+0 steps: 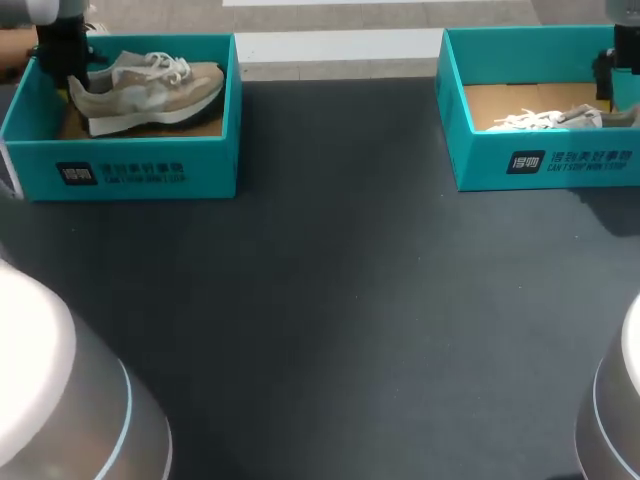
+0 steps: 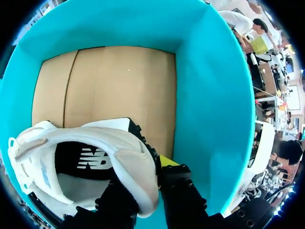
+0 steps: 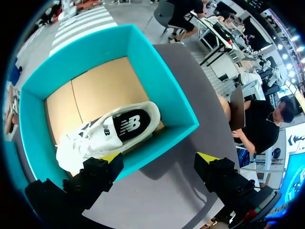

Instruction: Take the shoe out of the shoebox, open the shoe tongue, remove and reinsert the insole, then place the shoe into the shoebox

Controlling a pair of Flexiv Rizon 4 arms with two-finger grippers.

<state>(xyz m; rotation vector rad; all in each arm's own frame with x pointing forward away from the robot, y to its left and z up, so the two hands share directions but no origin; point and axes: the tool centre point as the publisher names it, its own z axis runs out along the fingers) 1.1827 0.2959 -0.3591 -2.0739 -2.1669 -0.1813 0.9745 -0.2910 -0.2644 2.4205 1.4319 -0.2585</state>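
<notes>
- In the upper left of the head view our teal left shoebox [image 1: 130, 170] holds the beige shoe [image 1: 150, 90], sole down, with its toe toward the box's right wall.
- Our left gripper [image 2: 143, 183] is clamped on that shoe's heel collar. One finger is inside the opening and the other is outside against the heel, with its yellow tip showing.
- Ahead of the left gripper lies the box's cardboard floor [image 2: 119, 81]. We cannot tell whether the heel rests on it.
- In the upper right of the head view sits the right shoebox [image 1: 540, 165], with a second shoe [image 1: 545, 120] inside showing white laces.
- Our right gripper [image 3: 159, 157] is spread wide and holds nothing. One finger hangs over the box's near wall and the other over the dark table [image 1: 330, 300] beside the box.
- From the right wrist, the second shoe lies along that near wall, its black insole visible.
</notes>
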